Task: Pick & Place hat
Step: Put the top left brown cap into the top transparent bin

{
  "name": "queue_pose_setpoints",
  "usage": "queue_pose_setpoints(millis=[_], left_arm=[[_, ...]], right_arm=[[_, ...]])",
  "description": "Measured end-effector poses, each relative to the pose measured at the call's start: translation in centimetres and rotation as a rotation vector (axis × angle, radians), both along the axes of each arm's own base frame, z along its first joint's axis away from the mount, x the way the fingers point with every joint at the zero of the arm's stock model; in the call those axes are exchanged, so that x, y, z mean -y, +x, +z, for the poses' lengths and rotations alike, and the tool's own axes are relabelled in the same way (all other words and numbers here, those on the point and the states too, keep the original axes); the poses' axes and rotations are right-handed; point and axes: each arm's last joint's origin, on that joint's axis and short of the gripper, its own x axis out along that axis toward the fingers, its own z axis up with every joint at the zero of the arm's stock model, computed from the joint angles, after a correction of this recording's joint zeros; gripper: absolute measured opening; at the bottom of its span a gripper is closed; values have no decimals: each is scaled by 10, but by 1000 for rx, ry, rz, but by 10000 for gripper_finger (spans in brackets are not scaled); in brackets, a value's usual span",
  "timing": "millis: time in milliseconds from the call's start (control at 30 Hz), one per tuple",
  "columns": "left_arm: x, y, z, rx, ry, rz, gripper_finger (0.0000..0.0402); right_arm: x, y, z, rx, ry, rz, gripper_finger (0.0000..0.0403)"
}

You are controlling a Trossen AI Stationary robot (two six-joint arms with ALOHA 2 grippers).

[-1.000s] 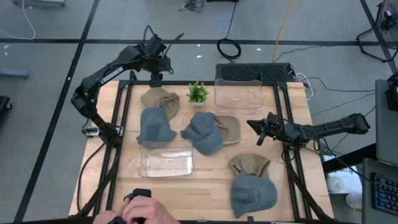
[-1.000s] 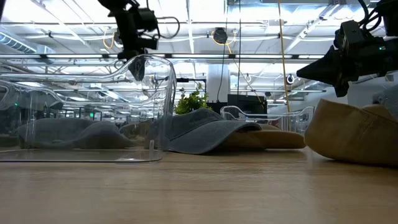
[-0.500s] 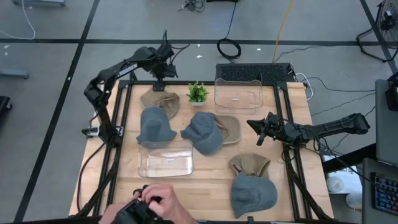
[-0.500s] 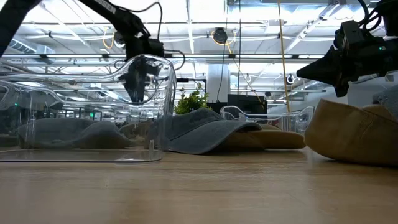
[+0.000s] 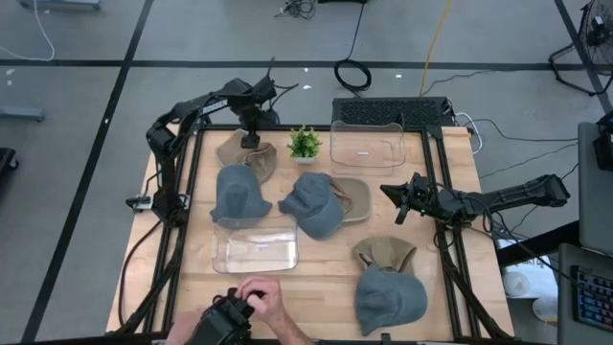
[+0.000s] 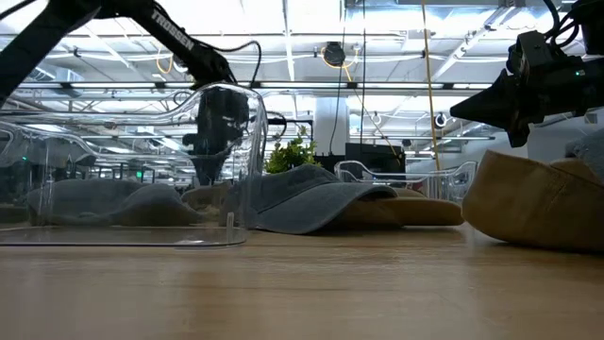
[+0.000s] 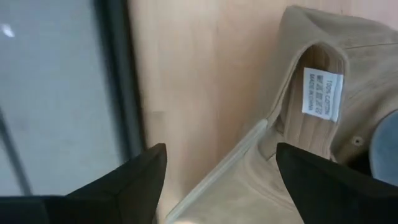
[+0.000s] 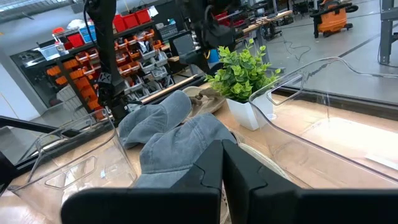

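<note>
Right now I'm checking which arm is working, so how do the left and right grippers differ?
The left gripper is open; the right gripper is shut. The left gripper points down at the tan hat by the table's far edge; the right gripper lies level, aimed across the table toward the middle hats. The left gripper straddles that hat's edge, while the right gripper straddles no hat. Both are dark and hold nothing.
</note>
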Motion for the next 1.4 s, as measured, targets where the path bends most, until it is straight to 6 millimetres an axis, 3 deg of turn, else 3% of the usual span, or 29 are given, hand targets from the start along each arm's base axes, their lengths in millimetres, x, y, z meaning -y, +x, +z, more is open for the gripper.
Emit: queue_pose_setpoints(millis=[333, 500, 700, 900, 1033, 1400], left_arm=[[-3, 0, -20, -56, -65, -90, 277], [-3, -2, -20, -58, -71, -149, 189], [-4, -3, -20, -90, -47, -170, 32], [-2, -1, -19, -97, -39, -133, 12], [2, -3, -2, -66, 8, -96, 11], [29, -29, 85, 79, 206, -41, 11]], right_arm=[[0, 0, 0, 0, 0, 0, 0], [0, 0, 0, 0, 0, 0, 0], [0, 0, 0, 0, 0, 0, 0], [0, 0, 0, 0, 0, 0, 0], [0, 0, 0, 0, 0, 0, 0], [0, 0, 0, 0, 0, 0, 0]])
